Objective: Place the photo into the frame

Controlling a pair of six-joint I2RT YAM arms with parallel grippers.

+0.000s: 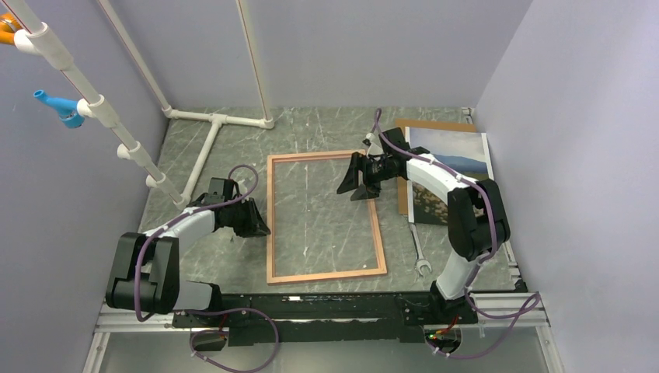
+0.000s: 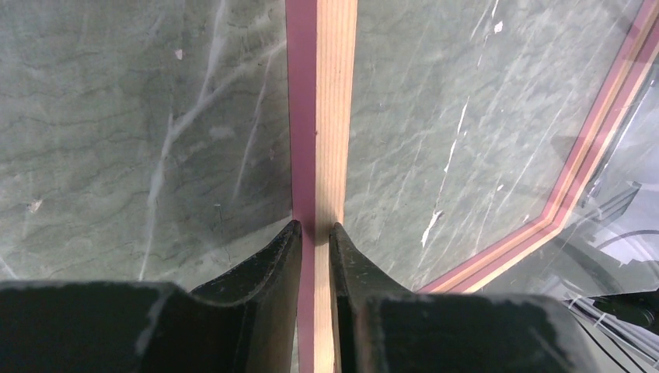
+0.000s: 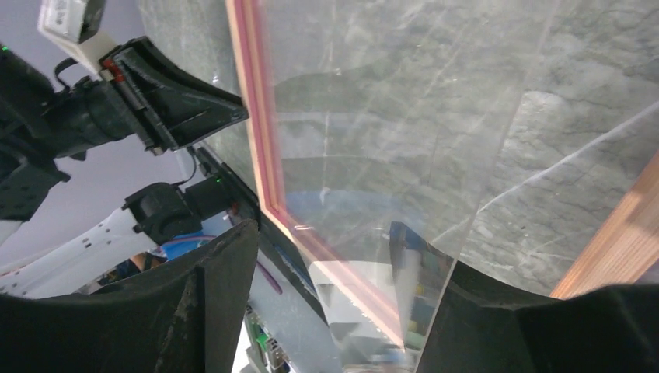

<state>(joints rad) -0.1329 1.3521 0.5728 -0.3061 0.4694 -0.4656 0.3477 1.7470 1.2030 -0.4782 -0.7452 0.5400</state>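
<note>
Flat on the table [image 1: 233, 148], centre of the top view: the frame [image 1: 326, 276]. At its left rail, the left claw [image 1: 256, 223], closed narrow on the wood, one finger [image 2: 272, 256] on each side. Over the upper right of the frame's pane, the right claw [image 1: 353, 180], spread wide, gripping nothing. At upper right, outside the frame: the photo [image 1: 458, 167], face up on a brown backing board [image 1: 423, 124].

frame [image 1: 326, 276]: pinkish wood | table [image 1: 311, 128]: grey-green veined | photo [image 1: 458, 148]: blue hills
</note>
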